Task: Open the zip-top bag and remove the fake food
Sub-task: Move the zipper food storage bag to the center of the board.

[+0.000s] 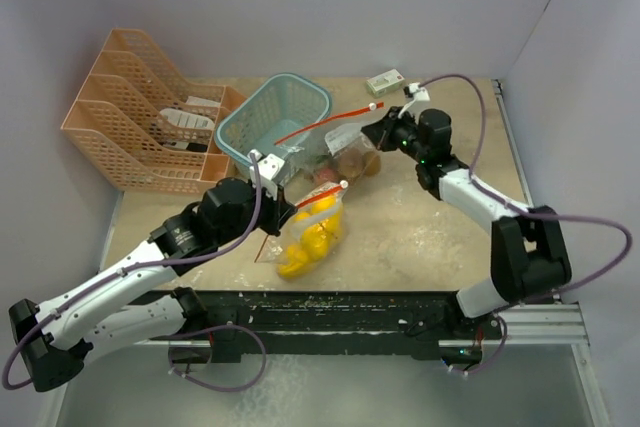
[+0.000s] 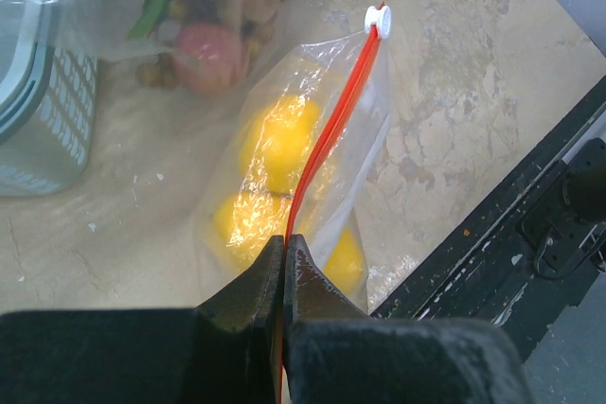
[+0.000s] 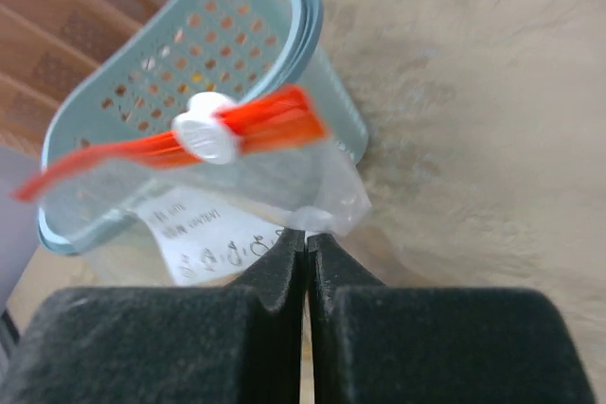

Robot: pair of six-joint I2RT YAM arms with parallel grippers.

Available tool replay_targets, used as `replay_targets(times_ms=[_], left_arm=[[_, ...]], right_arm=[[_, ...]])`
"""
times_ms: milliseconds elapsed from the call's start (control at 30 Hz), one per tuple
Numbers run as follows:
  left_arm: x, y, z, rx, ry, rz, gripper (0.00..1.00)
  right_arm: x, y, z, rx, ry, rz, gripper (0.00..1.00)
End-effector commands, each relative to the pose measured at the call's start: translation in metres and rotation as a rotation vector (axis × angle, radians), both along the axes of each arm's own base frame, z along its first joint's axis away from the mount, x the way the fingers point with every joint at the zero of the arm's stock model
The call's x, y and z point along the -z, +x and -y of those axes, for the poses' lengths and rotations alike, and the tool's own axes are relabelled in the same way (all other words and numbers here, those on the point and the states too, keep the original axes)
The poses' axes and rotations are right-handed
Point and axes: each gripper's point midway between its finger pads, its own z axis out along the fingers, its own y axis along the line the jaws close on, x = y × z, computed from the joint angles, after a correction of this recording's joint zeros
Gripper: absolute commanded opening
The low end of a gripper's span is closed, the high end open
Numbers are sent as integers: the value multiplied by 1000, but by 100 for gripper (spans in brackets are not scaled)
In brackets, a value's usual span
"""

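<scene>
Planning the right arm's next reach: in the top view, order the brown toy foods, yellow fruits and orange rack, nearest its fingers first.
1. Brown toy foods, bagged, just beside the right gripper.
2. Yellow fruits, bagged, toward the front edge.
3. Orange rack, far left.

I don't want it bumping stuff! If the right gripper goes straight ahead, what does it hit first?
The right gripper seems to nip the clear bag, so that bag comes first; the teal basket looks next, but depth is unclear.
</scene>
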Motion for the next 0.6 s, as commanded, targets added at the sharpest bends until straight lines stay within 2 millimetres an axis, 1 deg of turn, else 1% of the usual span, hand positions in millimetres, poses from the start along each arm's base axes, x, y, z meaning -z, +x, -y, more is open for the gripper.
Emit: replay_targets(times_ms=[0, 67, 100, 133, 167, 200, 233, 300, 333, 367, 433, 500, 567], left_arm=[[-15, 4, -1, -37, -53, 31, 0], [-16, 6, 0, -43, -59, 34, 0], [-16, 6, 1, -42, -61, 34, 0], [-17, 7, 2, -42, -64, 35, 0], [-16, 8, 3, -42, -62, 34, 0], [-18, 10, 5, -42, -66, 37, 0], [-18, 11, 7, -40, -66, 38, 0], [-20, 14, 12, -34, -67, 40, 0], [-21, 15, 15, -28, -69, 40, 0], [-23, 16, 18, -21, -72, 41, 0], [-25, 17, 22, -9, -79, 36, 0], [-25, 16, 24, -4, -85, 30, 0], [-24, 14, 22, -11, -89, 28, 0]], right_arm=[[-73, 13, 72, 247, -14, 138, 0], [-88, 10, 116, 365, 13, 131, 0], [-90, 7, 139, 437, 4, 114, 0], [-100, 1, 157, 502, 0, 129, 0], [-106, -4, 172, 553, -14, 138, 0], [-109, -9, 182, 584, -24, 144, 2], [-111, -12, 187, 602, -35, 147, 12], [-107, -15, 187, 596, -51, 130, 40], [-103, -15, 185, 581, -51, 119, 50], [-99, -15, 181, 560, -48, 109, 58], [-88, -16, 177, 538, -50, 87, 68], [-87, -16, 179, 548, -48, 103, 75], [-84, -20, 169, 507, -18, 102, 79]])
